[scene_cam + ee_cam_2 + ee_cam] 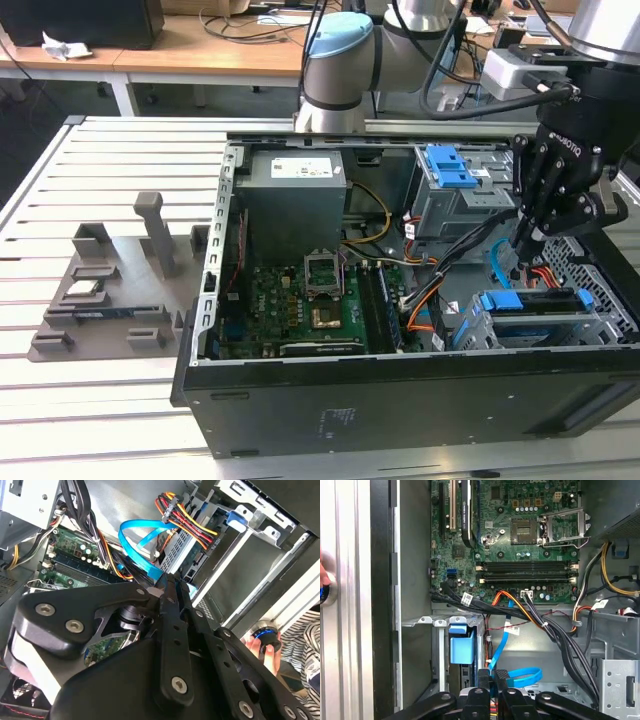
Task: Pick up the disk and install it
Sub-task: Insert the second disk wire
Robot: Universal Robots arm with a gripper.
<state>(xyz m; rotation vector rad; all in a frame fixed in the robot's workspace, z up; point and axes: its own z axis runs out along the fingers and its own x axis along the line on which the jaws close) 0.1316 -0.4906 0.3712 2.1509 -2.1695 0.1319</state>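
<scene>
The pincer hangs inside the open PC case, near the case's right end in the exterior view, just above the drive cage. Its fingers are closed on the end of a blue data cable. The disk, w/ blue frame, sits already in the cage slot at the case's front right corner, prob. pushed in so its connector end faces the cables. The motherboard is well apart.
</scene>
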